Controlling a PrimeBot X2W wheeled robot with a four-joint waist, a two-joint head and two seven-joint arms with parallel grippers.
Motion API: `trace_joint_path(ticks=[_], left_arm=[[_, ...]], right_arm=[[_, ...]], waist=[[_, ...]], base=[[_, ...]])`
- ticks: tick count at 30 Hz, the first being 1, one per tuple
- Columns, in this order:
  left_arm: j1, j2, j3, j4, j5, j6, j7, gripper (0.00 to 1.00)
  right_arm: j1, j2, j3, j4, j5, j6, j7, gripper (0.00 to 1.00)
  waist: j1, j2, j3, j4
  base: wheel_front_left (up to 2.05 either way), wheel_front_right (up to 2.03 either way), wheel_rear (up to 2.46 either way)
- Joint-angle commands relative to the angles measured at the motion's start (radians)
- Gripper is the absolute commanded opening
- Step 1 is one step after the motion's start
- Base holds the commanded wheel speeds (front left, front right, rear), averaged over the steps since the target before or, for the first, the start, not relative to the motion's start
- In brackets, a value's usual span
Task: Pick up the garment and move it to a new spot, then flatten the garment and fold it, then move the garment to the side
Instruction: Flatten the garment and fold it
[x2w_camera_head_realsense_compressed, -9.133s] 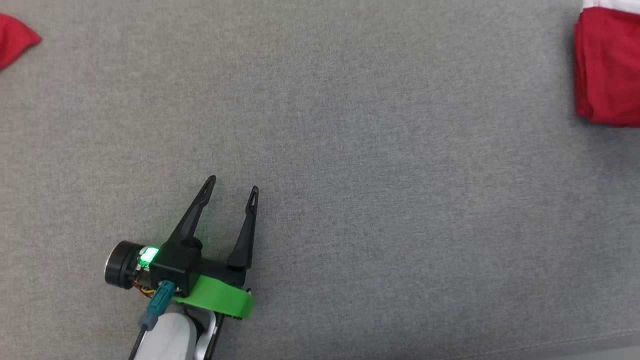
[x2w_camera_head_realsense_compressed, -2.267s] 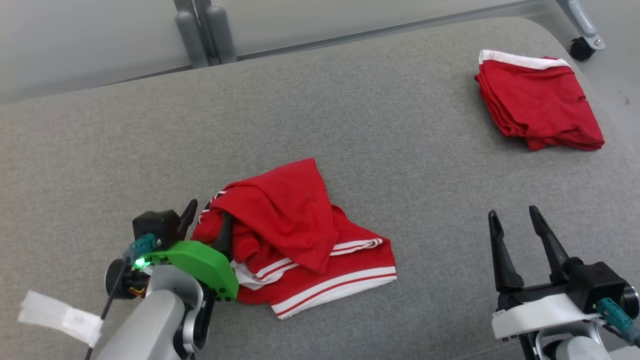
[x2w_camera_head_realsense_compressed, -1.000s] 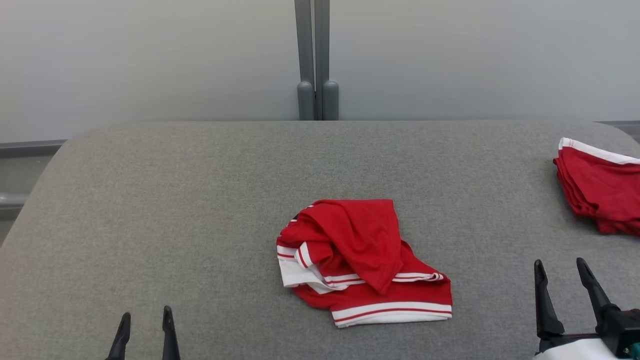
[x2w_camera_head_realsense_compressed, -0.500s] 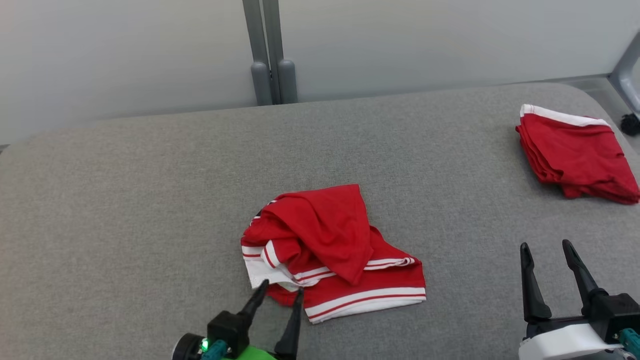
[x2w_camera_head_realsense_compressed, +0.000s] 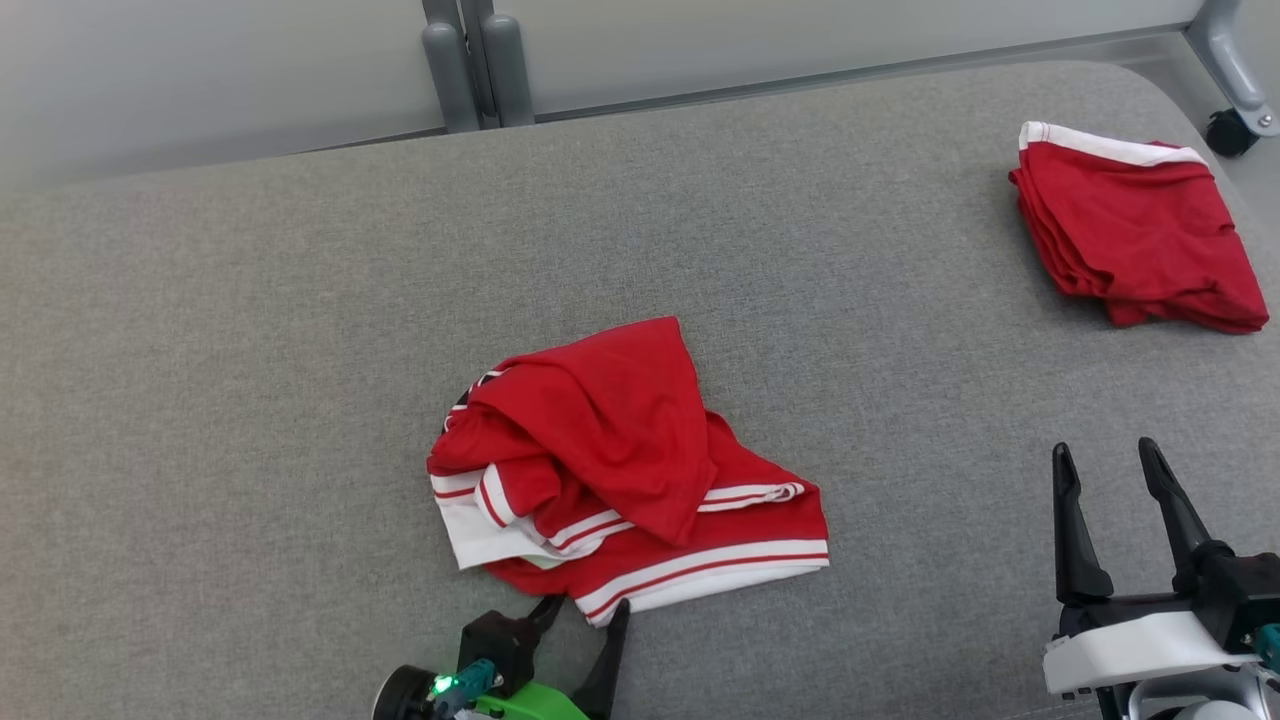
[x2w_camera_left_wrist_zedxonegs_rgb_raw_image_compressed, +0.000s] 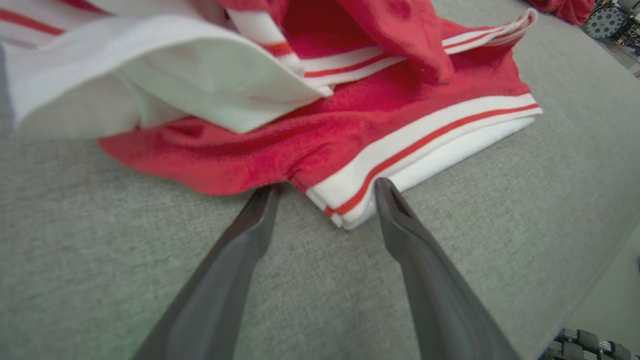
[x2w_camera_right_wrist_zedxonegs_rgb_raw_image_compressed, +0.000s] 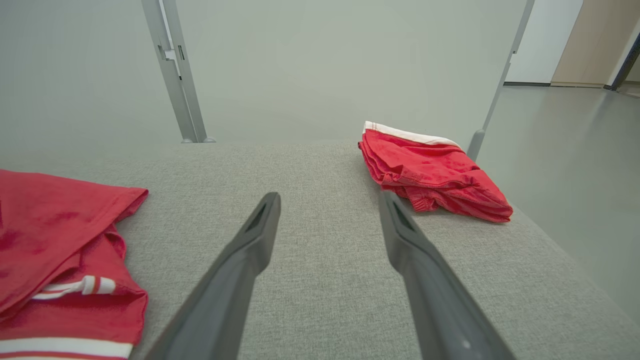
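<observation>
The garment (x2w_camera_head_realsense_compressed: 620, 470) is a red piece of sportswear with white bands and thin red stripes along its hems. It lies in a crumpled heap on the grey fabric-covered table (x2w_camera_head_realsense_compressed: 250, 350), about midway between the left and right ends and nearer the near edge than the far one. A broad red flap is folded over the top of the heap. A white inner layer spills out on the left side, and a striped hem runs flat along the near right side, ending in a fairly neat corner.

In the left wrist view the garment (x2w_camera_left_wrist_zedxonegs_rgb_raw_image_compressed: 350, 115) shows that white layer bulging open, with the striped hem corner pointing toward the camera.

The left gripper (x2w_camera_head_realsense_compressed: 588, 602) sits at the near edge of the heap with its jaws spread wide and holding nothing. In its own view the left gripper (x2w_camera_left_wrist_zedxonegs_rgb_raw_image_compressed: 326, 185) has the hem corner lying between its two fingertips, one tip at the red cloth and the other at the white band. Whether they touch the cloth I cannot tell.

The right gripper (x2w_camera_head_realsense_compressed: 1103, 447) hangs over bare table near the near right corner, well apart from the heap, jaws also wide and empty. Its own view shows the right gripper (x2w_camera_right_wrist_zedxonegs_rgb_raw_image_compressed: 330, 195) pointing toward the far edge.

A second red garment, a folded pile (x2w_camera_head_realsense_compressed: 1140, 235) with a white band, rests near the far right corner. Grey metal posts (x2w_camera_head_realsense_compressed: 475, 60) stand behind the far edge.
</observation>
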Motion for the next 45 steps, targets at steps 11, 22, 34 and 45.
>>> trace_joint_path(ticks=[11,22,34,45], left_arm=[[-0.064,0.004,-0.027,-0.165,-0.276,-0.033,-0.015,0.00],[-0.237,0.005,0.086,-0.590,-0.556,0.168,0.053,0.00],[-0.541,0.016,0.197,-0.398,-0.541,0.291,0.022,0.00],[-0.651,0.024,0.144,-0.239,-0.619,0.153,0.137,0.00]], right_arm=[[0.008,-0.001,-0.014,0.019,0.025,0.000,0.000,1.00],[0.040,-0.001,0.020,0.043,0.043,0.000,0.000,1.00],[0.040,-0.001,0.039,0.062,0.043,0.000,0.000,1.00],[0.047,-0.001,0.047,0.071,0.031,0.000,0.000,1.00]], waist=[[0.0000,0.0000,-0.042,0.049],[0.0000,0.0000,-0.137,0.115],[0.0000,0.0000,-0.159,0.110],[0.0000,0.0000,-0.164,0.063]], base=[[0.00,0.00,0.00],[0.00,0.00,0.00],[0.00,0.00,0.00],[0.00,0.00,0.00]])
